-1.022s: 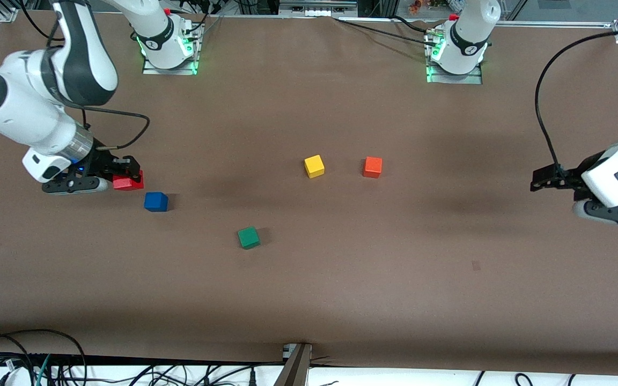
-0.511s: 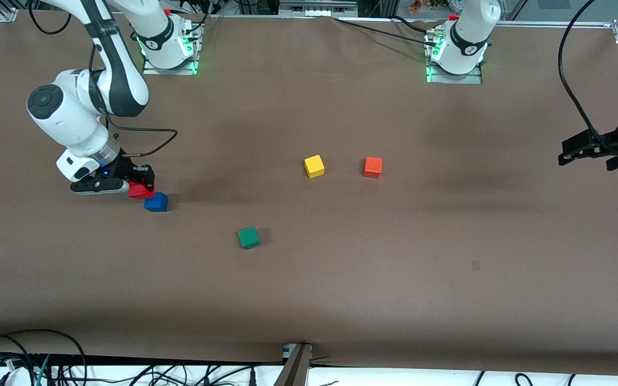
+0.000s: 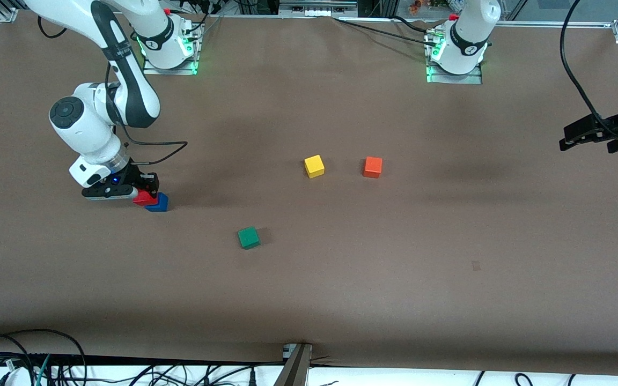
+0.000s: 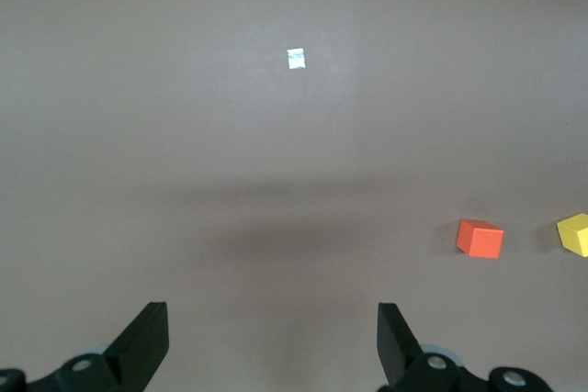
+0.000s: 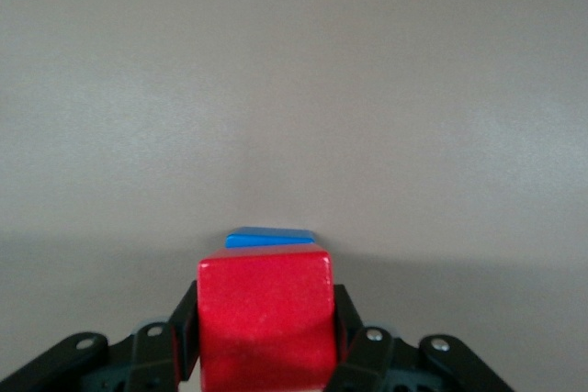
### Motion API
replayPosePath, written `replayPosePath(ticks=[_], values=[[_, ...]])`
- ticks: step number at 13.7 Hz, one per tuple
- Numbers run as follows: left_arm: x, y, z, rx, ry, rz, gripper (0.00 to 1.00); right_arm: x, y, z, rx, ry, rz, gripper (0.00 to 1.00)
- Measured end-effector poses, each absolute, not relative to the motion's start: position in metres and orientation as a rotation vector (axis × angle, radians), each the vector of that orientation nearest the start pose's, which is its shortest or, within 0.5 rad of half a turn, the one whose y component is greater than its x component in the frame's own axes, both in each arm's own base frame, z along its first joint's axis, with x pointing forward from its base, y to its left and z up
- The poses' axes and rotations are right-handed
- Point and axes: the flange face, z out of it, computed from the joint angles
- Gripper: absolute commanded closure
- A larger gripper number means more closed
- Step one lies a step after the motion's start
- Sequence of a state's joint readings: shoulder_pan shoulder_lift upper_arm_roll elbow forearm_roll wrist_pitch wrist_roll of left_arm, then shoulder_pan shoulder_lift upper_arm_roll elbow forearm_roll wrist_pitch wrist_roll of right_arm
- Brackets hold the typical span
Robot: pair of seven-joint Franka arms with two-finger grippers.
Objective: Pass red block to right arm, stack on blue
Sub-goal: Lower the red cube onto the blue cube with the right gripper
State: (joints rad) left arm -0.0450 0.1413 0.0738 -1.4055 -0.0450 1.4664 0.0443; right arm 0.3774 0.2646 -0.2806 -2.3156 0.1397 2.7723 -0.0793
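My right gripper (image 3: 147, 194) is shut on the red block (image 3: 144, 199) and holds it low, partly over the blue block (image 3: 159, 202) at the right arm's end of the table. In the right wrist view the red block (image 5: 265, 317) fills the space between the fingers (image 5: 185, 330) and only a strip of the blue block (image 5: 270, 238) shows past it. My left gripper (image 3: 582, 135) is open and empty, up in the air over the left arm's end of the table. In the left wrist view its fingers (image 4: 147, 335) stand wide apart over bare table.
A green cube (image 3: 248, 237) lies nearer the front camera than the blue block, toward mid-table. A yellow cube (image 3: 314, 165) and an orange cube (image 3: 372, 166) sit side by side near the middle. Both also show in the left wrist view, orange (image 4: 480, 238) and yellow (image 4: 575, 232).
My right gripper has carried the red block toward the blue block and now overlaps it. My left gripper has lifted and drawn back toward its table end.
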Motion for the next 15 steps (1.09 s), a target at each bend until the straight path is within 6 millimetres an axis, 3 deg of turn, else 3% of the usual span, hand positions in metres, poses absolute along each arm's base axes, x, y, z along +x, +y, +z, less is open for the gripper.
replayPosePath(ticks=[15], values=[[0.5852,0.0042,0.6089,-3.177,0.040,0.159,0.00,0.5430,0.0475,0.2443,-3.136,-0.115,-0.344,1.00]])
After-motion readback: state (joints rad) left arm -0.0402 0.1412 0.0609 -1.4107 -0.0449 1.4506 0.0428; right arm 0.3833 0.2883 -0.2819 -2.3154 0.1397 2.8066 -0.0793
